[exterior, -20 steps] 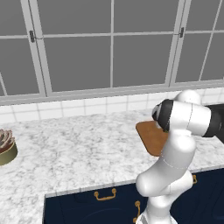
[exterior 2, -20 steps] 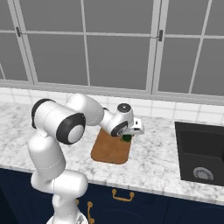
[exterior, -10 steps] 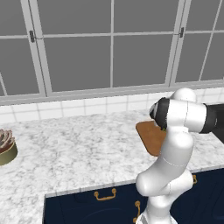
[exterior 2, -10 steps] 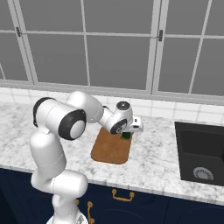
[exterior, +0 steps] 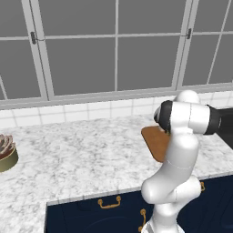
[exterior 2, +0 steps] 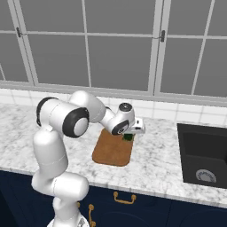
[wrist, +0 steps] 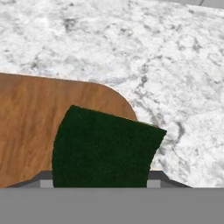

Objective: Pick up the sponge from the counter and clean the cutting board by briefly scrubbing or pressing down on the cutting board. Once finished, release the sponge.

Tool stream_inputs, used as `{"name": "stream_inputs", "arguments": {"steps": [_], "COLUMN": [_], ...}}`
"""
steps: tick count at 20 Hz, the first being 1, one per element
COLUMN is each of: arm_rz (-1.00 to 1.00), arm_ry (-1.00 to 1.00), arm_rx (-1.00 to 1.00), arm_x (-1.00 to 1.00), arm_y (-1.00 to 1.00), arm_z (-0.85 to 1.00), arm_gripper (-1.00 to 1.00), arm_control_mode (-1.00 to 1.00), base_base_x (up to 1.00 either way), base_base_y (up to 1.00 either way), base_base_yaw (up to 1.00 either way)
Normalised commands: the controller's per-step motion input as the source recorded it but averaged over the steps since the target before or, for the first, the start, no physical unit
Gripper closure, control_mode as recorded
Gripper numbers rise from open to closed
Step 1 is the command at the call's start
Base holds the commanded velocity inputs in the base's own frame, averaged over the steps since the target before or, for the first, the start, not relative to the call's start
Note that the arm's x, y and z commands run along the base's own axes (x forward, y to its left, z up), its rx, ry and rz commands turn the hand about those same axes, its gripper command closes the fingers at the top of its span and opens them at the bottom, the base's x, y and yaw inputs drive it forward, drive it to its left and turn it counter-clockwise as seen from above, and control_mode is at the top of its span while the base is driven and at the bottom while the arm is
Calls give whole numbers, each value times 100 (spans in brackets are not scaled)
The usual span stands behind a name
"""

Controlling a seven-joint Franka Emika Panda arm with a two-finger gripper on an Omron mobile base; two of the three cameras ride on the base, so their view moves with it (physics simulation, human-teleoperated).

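Holding the sponge [wrist: 105, 148] clamped between its two fingers, the hand [exterior 2: 131, 135] is positioned over the far right corner of the cutting board [exterior 2: 113, 148], as seen in the right base view. In that view, a small patch of the sponge's dark green surface shows just below the hand's white body, directly above the board's rear edge.

In the hand view, the sponge's dark green face occupies the lower centre, sitting between the two grey finger bases at the bottom edge. The sponge overlaps a rounded corner of the cutting board [wrist: 39, 118]; part of it extends past the board's edge over the marbled counter [wrist: 175, 57]. Whether the sponge is pressed against the board or held slightly above it cannot be determined from these views.

The cutting board lies flat on the counter [exterior 2: 150, 164], with its long side running away from the robot. In the left base view, the board [exterior: 157, 142] is partly hidden behind the arm's elbow section.

Other items:
- A dark sink basin [exterior 2: 203, 159] is set into the counter to the right of the board, well apart from it.
- A round container with pale petal-like contents [exterior: 5, 152] stands at the far left of the counter [exterior: 82, 164] in the left base view.
- Navy cabinet fronts with gold handles [exterior 2: 124, 198] run below the counter edge.
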Motion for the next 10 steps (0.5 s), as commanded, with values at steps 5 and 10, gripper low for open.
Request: {"name": "stream_inputs", "arguments": {"steps": [5,10], "arm_rz": [0,0], "arm_ry": [-4,-3], "arm_rx": [0,0], "arm_x": [0,0], "arm_y": [0,0], "arm_z": [-21,-22], "arm_gripper": [100,100], "arm_control_mode": [-100,-100], "base_base_x": [0,0], "base_base_y": [0,0], "base_base_yaw": [0,0]}}
